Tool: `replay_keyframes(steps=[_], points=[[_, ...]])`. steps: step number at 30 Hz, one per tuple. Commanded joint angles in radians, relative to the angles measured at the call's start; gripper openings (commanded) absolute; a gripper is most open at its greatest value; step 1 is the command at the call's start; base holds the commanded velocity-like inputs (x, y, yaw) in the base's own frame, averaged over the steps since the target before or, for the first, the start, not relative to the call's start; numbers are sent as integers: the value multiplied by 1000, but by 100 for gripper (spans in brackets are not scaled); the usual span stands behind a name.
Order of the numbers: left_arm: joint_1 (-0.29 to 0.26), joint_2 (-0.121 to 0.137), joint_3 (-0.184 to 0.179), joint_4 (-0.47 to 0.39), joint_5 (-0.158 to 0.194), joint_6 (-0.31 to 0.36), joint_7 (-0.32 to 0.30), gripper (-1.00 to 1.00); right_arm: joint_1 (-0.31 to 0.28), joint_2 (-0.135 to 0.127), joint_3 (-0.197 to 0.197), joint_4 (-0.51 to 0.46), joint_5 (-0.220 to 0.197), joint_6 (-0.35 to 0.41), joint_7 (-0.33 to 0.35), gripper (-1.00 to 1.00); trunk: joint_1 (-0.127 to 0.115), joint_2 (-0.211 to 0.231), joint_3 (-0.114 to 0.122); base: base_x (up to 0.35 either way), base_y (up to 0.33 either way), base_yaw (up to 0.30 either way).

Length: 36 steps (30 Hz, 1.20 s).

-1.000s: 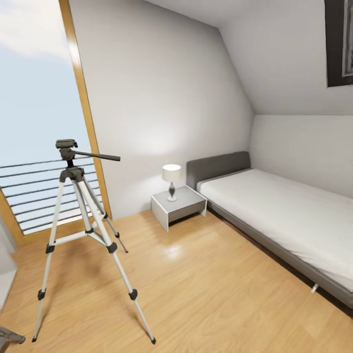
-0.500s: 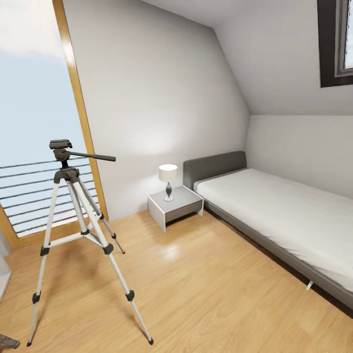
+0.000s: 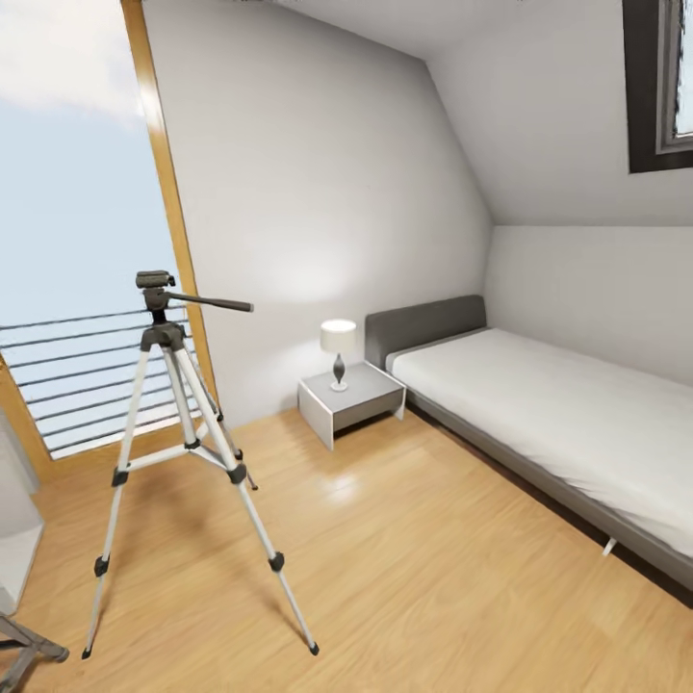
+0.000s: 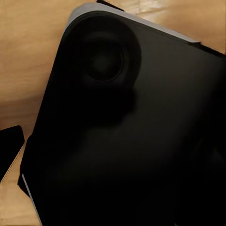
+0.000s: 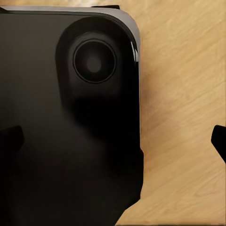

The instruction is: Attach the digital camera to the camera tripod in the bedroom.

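Note:
The camera tripod (image 3: 164, 337) stands on the light wood floor at the left of the head view, in front of the tall wood-framed window (image 3: 77, 241). Its silver legs are spread, and its black head (image 3: 156, 281) carries nothing, with the pan handle (image 3: 217, 303) pointing right. The digital camera is out of view. My left gripper (image 4: 113, 150) and right gripper (image 5: 113, 141) hang over my own black base and the floor. One left fingertip (image 4: 9, 143) shows at the frame's edge. The right fingertips (image 5: 9, 139) stand wide apart with nothing between them.
A grey-framed white bed (image 3: 577, 423) runs along the right wall under the sloped ceiling. A small nightstand (image 3: 351, 399) with a lamp (image 3: 338, 351) stands between bed and window. A grey metal leg (image 3: 24, 650) and white furniture (image 3: 14, 549) sit at the near left.
The whole head view has shifted, so the tripod now sits further right in the picture. That is camera motion; the tripod, bed and nightstand have not moved.

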<state>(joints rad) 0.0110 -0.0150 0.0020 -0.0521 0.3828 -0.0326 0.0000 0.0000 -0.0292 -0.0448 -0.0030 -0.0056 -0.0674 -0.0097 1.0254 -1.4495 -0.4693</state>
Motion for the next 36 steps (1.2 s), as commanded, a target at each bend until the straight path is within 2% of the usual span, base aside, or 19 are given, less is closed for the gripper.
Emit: replay_keyframes(steps=[1, 11, 24, 29, 36], points=[[1, 0, 0, -2, 5, -1, 0, 100, 0, 0, -4, 0, -1, -3, -1, 100, 0, 0, -1, -224, 239, 0], [1, 0, -5, -2, 3, -1, 0, 100, 0, 0, -5, 0, -2, -3, -1, 100, 0, 0, -1, -142, 283, 0], [1, 1, -7, -2, 2, -1, 0, 100, 0, 3, -8, 0, -5, -7, -1, 100, 0, 0, -1, 28, 331, -5], [0, 1, -7, -2, 1, -1, 0, 100, 0, 5, -9, 0, -6, -12, -1, 100, 0, 0, -1, 75, 291, -125], [0, 1, -6, -2, 1, -1, 0, 100, 0, 6, -9, 0, -6, -14, -1, 100, 0, 0, -1, 23, 88, -214]])
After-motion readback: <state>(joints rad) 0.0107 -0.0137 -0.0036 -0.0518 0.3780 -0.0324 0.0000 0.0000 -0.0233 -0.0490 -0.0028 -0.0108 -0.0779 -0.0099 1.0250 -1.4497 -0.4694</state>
